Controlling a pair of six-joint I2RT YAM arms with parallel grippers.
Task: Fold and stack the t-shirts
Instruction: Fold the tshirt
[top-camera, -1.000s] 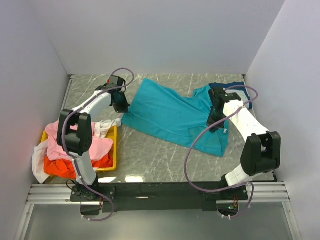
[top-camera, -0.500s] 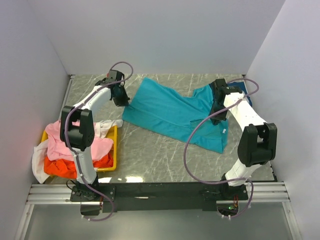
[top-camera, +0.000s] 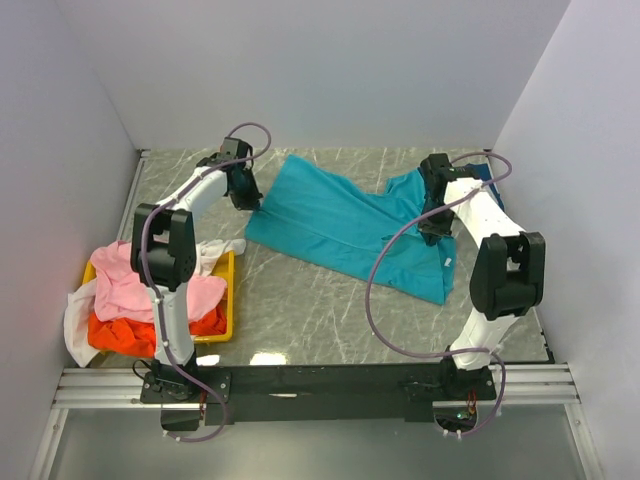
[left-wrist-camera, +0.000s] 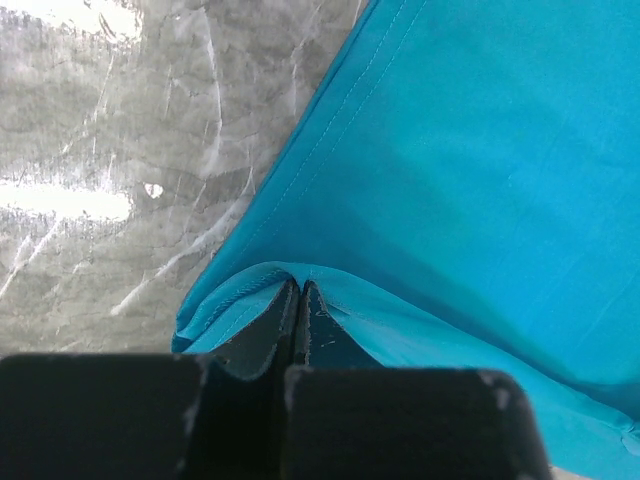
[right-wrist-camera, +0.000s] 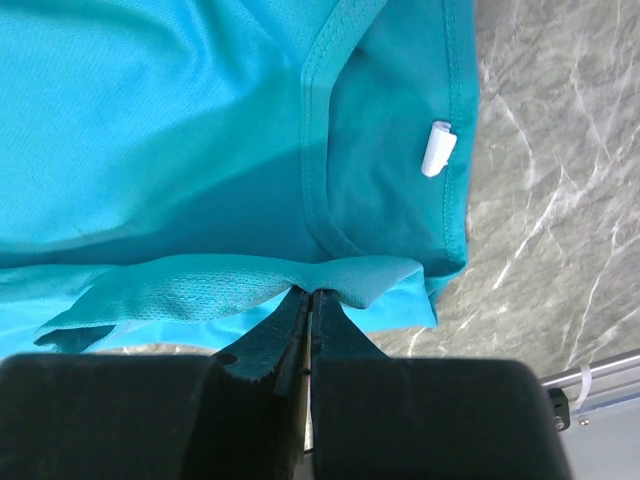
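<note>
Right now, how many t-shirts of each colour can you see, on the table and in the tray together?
teal t-shirt: 1
navy t-shirt: 1, mostly hidden
pink t-shirt: 1
orange t-shirt: 1
white t-shirt: 1
Total: 5, as far as the bunched pile in the yellow tray lets me tell.

We see the teal t-shirt (top-camera: 340, 225) partly folded and slightly rumpled across the middle of the table (top-camera: 300, 310), collar at its right end. A navy t-shirt (top-camera: 484, 172) peeks out behind its far right corner. A pink t-shirt (top-camera: 130, 285), an orange t-shirt (top-camera: 115, 332) and a white t-shirt (top-camera: 75, 325) lie heaped together at the near left.
</note>
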